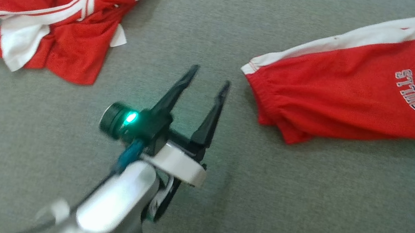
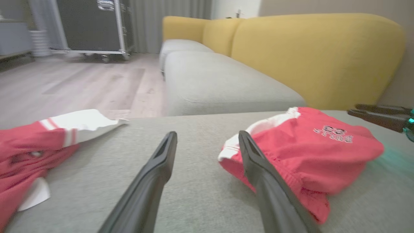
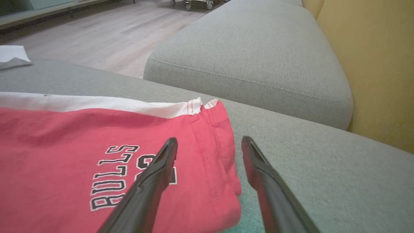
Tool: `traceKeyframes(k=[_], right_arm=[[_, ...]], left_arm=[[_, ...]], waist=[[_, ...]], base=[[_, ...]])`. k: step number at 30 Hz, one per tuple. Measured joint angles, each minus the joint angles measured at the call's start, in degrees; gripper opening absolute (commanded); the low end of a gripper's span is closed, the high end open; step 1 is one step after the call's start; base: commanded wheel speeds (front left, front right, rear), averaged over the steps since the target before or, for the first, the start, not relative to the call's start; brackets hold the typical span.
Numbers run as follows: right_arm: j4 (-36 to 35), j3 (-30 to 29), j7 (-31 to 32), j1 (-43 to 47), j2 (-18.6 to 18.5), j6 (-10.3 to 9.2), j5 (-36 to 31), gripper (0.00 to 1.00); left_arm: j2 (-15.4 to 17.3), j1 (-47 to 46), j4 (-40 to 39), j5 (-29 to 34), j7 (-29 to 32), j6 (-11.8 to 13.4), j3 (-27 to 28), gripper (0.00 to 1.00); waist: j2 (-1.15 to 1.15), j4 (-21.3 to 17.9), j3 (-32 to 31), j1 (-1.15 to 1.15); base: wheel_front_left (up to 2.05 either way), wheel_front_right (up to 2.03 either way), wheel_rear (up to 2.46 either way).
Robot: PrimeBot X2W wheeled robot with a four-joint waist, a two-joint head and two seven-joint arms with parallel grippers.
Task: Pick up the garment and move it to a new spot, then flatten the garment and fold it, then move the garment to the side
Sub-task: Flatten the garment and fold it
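Surface: grey sofa cushion (image 1: 214,21), woven fabric, broad and flat, with both garments lying directly on it.
Right side: red shorts (image 1: 357,90), folded flat. A white stripe runs along the far edge, the gathered waistband points toward the cushion's middle, and the "BULLS 23" print faces up near the right end.
Left side: red-and-white garment (image 1: 60,22), crumpled in a loose heap with striped white trim. One white part reaches toward the cushion's far edge.
Spacing: the two garments lie well apart, with grey fabric between them.
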Motion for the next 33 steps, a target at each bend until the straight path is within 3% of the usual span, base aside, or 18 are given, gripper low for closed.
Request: traceKeyframes(k=[3, 7, 14, 19, 20, 21, 27, 33], right_arm=[[2.15, -1.02, 0.09, 0.68, 0.26, 0.0, 2.04, 1.0], [5.15, -2.21, 1.35, 0.49, 0.74, 0.0, 4.76, 1.0], [13.97, -4.02, 4.37, -1.86, 0.27, 0.0, 6.81, 1.0], [17.27, -4.24, 11.23, -2.63, 0.42, 0.0, 11.41, 1.0], [17.18, -4.37, 12.09, -2.65, 0.46, 0.0, 12.7, 0.22], [16.84, -4.48, 12.55, -2.7, 0.41, 0.0, 13.62, 0.0], [16.13, -4.8, 10.17, -3.02, 1.62, 0.0, 15.88, 0.0], [15.32, -2.82, 8.05, -2.98, 3.69, 0.0, 16.0, 0.0]], left_arm=[[-1.2, 6.36, -6.93, 3.32, -0.14, 4.24, 5.14, 1.0], [-1.85, 14.05, -14.32, 9.24, -0.23, 7.45, 7.97, 1.0], [-2.27, 18.13, -21.19, 15.89, -0.3, 9.32, 7.92, 1.0], [-2.3, 19.29, -21.98, 16.55, -0.3, 9.72, 7.54, 1.0], [-2.3, 19.4, -21.97, 16.83, -0.3, 9.72, 7.57, 1.0], [-2.3, 19.41, -21.97, 17.03, -0.3, 9.71, 7.6, 1.0], [-2.32, 19.41, -21.79, 18.85, -0.3, 9.66, 9.5, 1.0], [-2.31, 19.68, -21.06, 20.15, -0.3, 8.67, 12.46, 1.0]], waist=[[0.0, 1.3, -0.28, 0.0], [0.0, 3.63, -0.35, 0.0], [0.0, 8.13, 0.18, 0.01], [0.0, 10.24, 0.81, 0.01], [0.0, 10.34, 0.98, 0.01], [0.0, 10.33, 1.11, 0.01], [0.0, 7.69, 1.17, 0.02], [0.0, 1.7, -0.26, 0.01]], base=[[0.0, 0.0, 0.0], [0.0, 0.0, 0.0], [0.0, 0.0, 0.0], [0.0, 0.0, 0.0], [0.0, 0.0, 0.0], [0.0, 0.0, 0.0], [0.0, 0.0, 0.0], [0.0, 0.0, 0.0]])
